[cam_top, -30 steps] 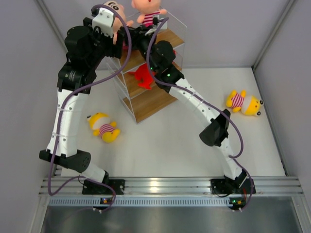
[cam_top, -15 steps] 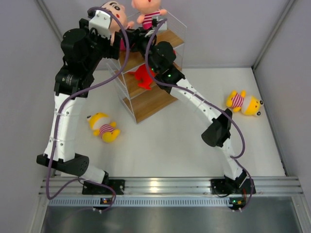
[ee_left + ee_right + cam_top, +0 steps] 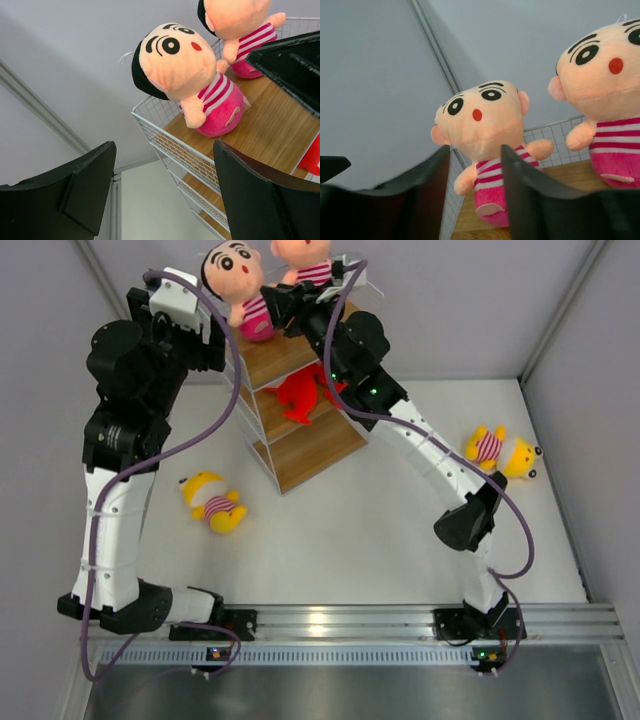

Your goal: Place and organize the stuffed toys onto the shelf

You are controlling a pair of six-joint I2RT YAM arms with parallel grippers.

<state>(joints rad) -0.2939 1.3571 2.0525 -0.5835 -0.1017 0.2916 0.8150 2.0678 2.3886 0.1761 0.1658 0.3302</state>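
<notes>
Top external: your left claw (image 3: pixel 212 340) and right claw (image 3: pixel 285 305) flank the shelf's (image 3: pixel 310 455) top board, with the boy dolls (image 3: pixel 240 285) sitting between them and a red shark (image 3: pixel 300 395) one tier below. Left wrist: your left claw is spread wide and empty, one boy doll just ahead. Right wrist: your right claw's fingers stand apart, a boy doll ahead, framed by the gap.

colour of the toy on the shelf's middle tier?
Red; the shark shows best in the top external view.
</notes>
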